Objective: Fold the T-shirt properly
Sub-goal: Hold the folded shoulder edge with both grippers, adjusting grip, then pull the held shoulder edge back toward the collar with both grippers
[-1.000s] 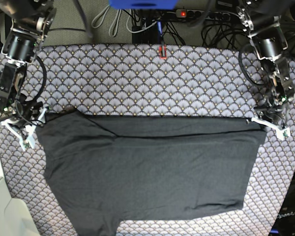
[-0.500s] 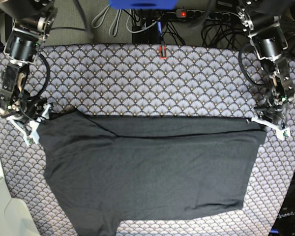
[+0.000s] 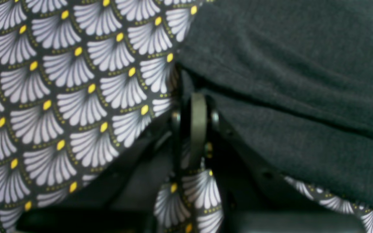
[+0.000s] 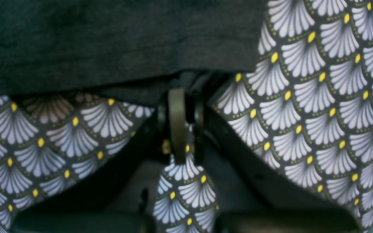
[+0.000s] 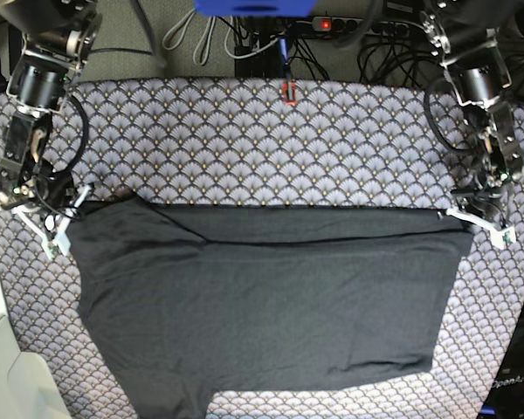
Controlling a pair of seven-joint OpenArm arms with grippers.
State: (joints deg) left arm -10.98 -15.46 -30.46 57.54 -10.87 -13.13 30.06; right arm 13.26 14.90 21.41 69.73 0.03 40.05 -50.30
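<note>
The dark charcoal T-shirt (image 5: 271,297) lies flat on the scallop-print cloth, its straight folded edge along the far side. My left gripper (image 5: 461,215) is at the shirt's far right corner. In the left wrist view its jaws (image 3: 196,97) are closed, with the shirt (image 3: 303,81) pinched at the tips. My right gripper (image 5: 70,216) is at the shirt's far left sleeve corner. In the right wrist view it (image 4: 178,92) is nearly closed under the shirt's edge (image 4: 108,38), which is lifted slightly off the cloth. No logo shows.
The scallop-print cloth (image 5: 271,140) covers the whole table. A small red object (image 5: 287,91) sits at the back edge, with cables and a power strip (image 5: 332,24) behind it. A white object (image 5: 0,367) stands off the front left corner.
My right gripper was open at the same sleeve corner; it has moved slightly down and sideways and is nearly closed. My left gripper has not moved.
</note>
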